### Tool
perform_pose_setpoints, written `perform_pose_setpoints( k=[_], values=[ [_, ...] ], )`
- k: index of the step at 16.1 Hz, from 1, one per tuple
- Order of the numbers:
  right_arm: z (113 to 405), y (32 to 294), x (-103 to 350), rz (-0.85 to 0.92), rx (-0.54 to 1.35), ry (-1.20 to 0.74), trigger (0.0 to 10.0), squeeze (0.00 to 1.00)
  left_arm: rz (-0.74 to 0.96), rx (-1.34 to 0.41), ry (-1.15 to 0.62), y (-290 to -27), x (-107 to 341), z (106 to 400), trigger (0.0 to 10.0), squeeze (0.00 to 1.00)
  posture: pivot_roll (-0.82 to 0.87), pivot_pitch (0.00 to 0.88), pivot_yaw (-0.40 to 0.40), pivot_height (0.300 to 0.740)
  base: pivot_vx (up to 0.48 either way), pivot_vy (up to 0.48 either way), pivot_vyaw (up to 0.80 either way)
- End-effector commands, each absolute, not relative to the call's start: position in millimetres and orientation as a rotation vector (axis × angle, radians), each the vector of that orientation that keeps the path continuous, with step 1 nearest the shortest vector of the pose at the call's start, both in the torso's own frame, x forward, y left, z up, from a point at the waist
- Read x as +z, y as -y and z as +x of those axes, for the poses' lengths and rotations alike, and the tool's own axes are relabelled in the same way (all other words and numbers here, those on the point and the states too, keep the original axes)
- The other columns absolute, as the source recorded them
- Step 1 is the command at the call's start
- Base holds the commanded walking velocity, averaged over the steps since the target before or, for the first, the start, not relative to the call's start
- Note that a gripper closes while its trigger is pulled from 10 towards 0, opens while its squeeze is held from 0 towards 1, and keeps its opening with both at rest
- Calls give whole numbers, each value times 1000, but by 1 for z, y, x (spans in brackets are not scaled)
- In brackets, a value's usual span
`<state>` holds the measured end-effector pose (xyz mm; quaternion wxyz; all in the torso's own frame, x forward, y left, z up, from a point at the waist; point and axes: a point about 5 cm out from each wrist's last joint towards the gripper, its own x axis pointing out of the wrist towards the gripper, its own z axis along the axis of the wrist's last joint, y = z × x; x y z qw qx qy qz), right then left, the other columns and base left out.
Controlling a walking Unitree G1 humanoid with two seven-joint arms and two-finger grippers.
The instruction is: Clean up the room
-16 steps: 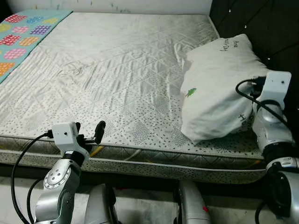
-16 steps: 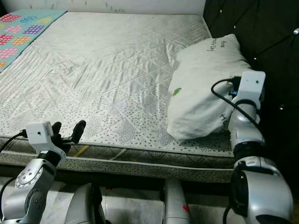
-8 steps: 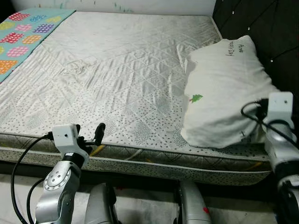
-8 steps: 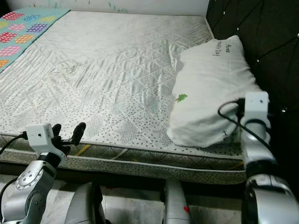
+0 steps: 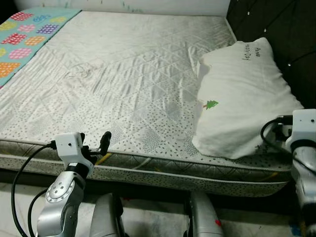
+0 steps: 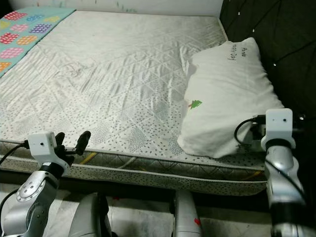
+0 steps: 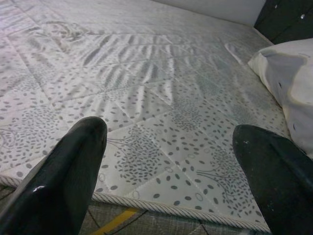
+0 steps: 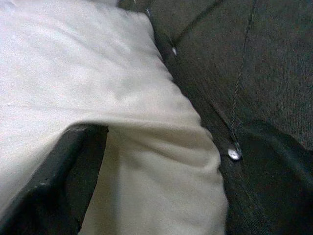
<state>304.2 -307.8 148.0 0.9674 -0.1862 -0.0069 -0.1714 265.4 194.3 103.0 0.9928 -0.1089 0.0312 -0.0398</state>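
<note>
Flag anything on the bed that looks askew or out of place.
The white pillow lies skewed against the dark headboard, its lower corner near the mattress edge, by the right pincer. Sheet wrinkled mid-bed. Nothing spilled or damaged.

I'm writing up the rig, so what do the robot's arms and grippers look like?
Both arms are silver metal with rounded joints. Each wrist carries a white boxy camera block fed by a looping black cable. The left gripper and the right gripper each have two long glossy black fingers.
</note>
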Motion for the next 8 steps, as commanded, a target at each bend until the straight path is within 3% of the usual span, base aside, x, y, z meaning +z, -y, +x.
perform_pose_setpoints(
  k=[1, 5, 8],
  values=[
    [302, 298, 157, -345, -310, 80, 10000, 1000, -209, -84, -80, -193, 100, 265, 10000, 0, -22, 77, 8, 566, 0, 0, 0],
    [302, 264, 166, -301, -224, 179, 10000, 1000, -210, -91, -75, -192, 102, 266, 10000, 0, -18, 78, 13, 566, 0, 0, 0],
    [330, 226, 188, -211, -168, 254, 10000, 1000, -210, -92, -69, -191, 103, 266, 10000, 0, 2, 79, 13, 566, 0, 0, 0]
  ],
)
